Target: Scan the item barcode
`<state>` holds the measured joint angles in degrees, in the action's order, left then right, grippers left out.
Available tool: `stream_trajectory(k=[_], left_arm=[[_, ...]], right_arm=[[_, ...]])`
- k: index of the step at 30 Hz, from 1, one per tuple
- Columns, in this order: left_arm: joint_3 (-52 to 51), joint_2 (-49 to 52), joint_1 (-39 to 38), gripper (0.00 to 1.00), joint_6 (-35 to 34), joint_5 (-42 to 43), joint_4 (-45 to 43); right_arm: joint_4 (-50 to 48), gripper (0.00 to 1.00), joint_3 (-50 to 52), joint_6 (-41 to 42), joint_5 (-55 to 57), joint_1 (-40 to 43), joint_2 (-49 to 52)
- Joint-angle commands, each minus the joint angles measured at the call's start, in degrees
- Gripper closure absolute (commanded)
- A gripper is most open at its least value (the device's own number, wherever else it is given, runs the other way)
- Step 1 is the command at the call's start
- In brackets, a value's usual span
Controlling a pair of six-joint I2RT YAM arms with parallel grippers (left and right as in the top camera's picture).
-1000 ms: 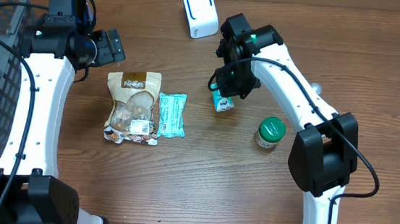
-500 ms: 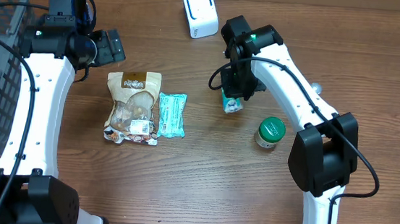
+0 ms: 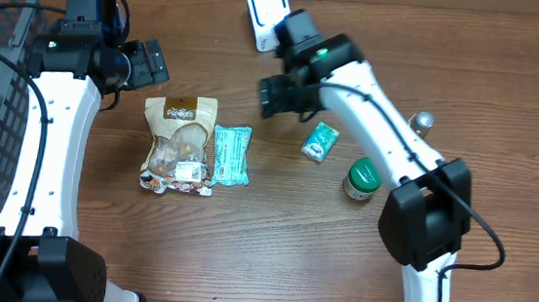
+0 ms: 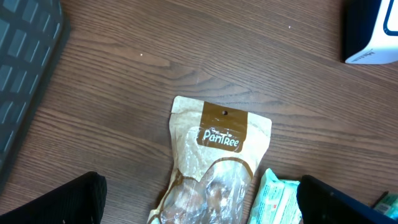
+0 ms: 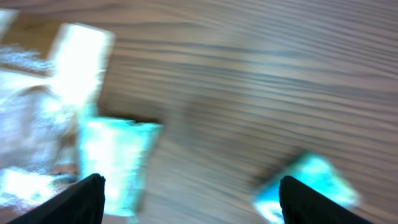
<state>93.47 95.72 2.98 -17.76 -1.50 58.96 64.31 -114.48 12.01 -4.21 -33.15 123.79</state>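
My right hand (image 3: 276,95), now wide and empty, has just let go of the teal box (image 3: 320,142), which lies flat mid-tabletop; I judge its scan finished.

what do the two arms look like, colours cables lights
Both the left arm and the right arm have white shells on their long links, black joints and bases, and a thin black cable running along the outside. Each shows a small green light on a black joint. The jaws are black.
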Motion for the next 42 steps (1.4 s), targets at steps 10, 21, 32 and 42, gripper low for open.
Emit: stream_trajectory(k=[10, 21, 32, 42], left_arm=[[0.5, -0.13, -0.39, 0.01, 0.44, -0.17, -0.04], [0.5, -0.13, -0.39, 0.0, 0.44, -0.2, -0.02], [0.5, -0.13, -0.39, 0.0, 0.44, -0.17, -0.04], [0.5, -0.13, -0.39, 0.0, 0.44, -0.17, -0.04]], right_arm=[[-23.82, 0.13, 18.93, 4.83, 4.59, -8.26, -0.11], [-28.41, 0.0, 20.68, 6.23, 5.2, -8.09, -0.11], [-26.77, 0.34, 23.41, 8.24, 3.08, -8.09, -0.11], [-25.35, 0.34, 22.01, 9.68, 11.74, -7.04, -0.39]])
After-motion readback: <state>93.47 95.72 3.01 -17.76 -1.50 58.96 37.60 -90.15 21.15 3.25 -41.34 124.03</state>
